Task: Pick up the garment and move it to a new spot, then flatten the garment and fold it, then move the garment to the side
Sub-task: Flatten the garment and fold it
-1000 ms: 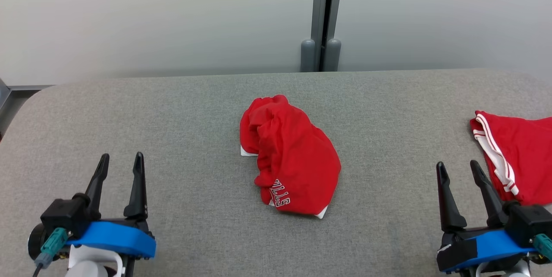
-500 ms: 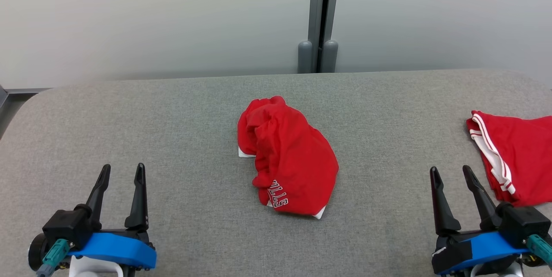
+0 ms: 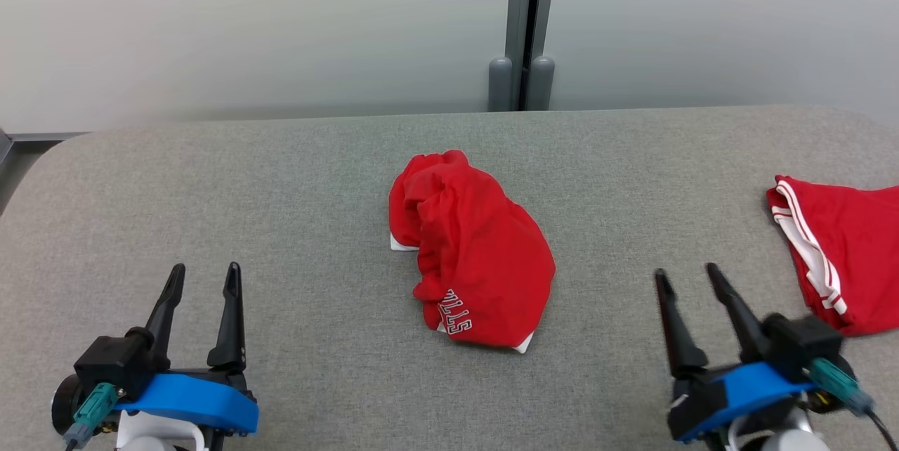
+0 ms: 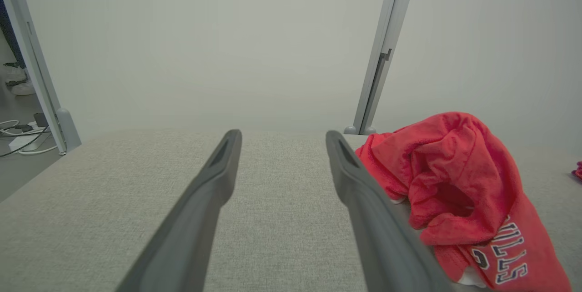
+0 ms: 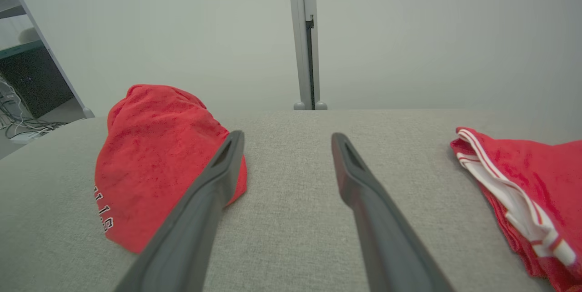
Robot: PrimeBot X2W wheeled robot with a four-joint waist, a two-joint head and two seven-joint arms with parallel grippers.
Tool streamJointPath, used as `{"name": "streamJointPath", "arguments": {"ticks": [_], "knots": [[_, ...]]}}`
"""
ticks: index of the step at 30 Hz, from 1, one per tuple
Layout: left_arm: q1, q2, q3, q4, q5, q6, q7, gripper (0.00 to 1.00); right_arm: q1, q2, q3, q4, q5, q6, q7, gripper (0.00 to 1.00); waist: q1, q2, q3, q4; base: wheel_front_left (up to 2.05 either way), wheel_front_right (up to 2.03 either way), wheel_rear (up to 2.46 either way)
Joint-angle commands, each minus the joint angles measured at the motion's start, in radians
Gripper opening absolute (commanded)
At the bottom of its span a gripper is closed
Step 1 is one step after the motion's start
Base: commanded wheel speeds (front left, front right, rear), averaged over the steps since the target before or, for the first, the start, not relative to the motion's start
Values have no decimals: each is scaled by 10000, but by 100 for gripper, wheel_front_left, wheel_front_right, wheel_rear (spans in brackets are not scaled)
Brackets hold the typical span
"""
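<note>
Left pincer and right pincer, both open, flank the crumpled garment lying between them.

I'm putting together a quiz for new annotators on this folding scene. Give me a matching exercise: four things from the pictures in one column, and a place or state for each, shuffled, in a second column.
Column one
1. crumpled red garment
2. striped red garment
3. left gripper
4. right gripper

Column two
A. open, over the near left part of the table
B. lying at the table's far right, cut off by the picture's edge
C. open, in front of the gap between the two garments
D. bunched up in the table's middle, white lettering showing

Pairs: 1-D, 2-B, 3-A, 4-C
</note>
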Motion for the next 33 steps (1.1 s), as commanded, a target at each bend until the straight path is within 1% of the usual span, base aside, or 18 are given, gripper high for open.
{"name": "streamJointPath", "arguments": {"ticks": [1, 6, 9, 13, 18, 23, 26, 27, 29, 33], "knots": [[-115, -10, -7, -18, -24, 7, 4, 100, -206, 9, 94, 36, 43, 1, 88, 100, 0, 0, 31, 15, 0, 0, 0], [-253, -15, -49, -110, -38, 37, 75, 100, -968, -3, 784, 617, 525, 1, 1272, 100, 0, 0, 289, 81, 0, 0, 0], [-396, -11, -90, -214, -1, 55, 74, 100, -1723, -3, 900, 1203, 924, 1, 1772, 100, 0, 0, 557, 145, 0, 0, 0], [-731, -91, -250, -288, 75, -15, 77, 100, -2847, 1, 820, 2570, 1071, 1, 2370, 100, 0, 0, 949, 416, 0, 0, 0], [-1138, -217, -406, -258, 180, -134, 24, 100, -4184, 1, 860, 4381, 974, 1, 2828, 100, 0, 0, 1365, 833, 0, 0, 0], [-1461, -366, -538, -143, 280, -245, -11, 100, -5195, -4, 839, 6121, 634, 1, 3171, 100, 0, 0, 1687, 1197, 0, 0, 0], [-1619, -439, -581, -22, 344, -319, -31, 100, -5548, -2, 1050, 6981, 544, 1, 3301, 100, 0, 0, 1788, 1362, 0, 0, 0], [-1656, -459, -579, 25, 343, -333, -38, 100, -5612, -1, 1147, 7214, 537, 1, 3343, 68, 0, 0, 1799, 1396, 0, 0, 0], [-1715, -480, -562, 100, 356, -363, -51, 100, -5724, 18, 1291, 7538, 476, 2, 3279, 0, 0, 0, 1788, 1419, 0, 0, 0], [-1598, -497, -454, 227, 401, -362, -59, 100, -6073, 9, 1216, 7463, 2, 1, 2572, 0, 0, 0, 1576, 1312, 0, 0, 0]]}}
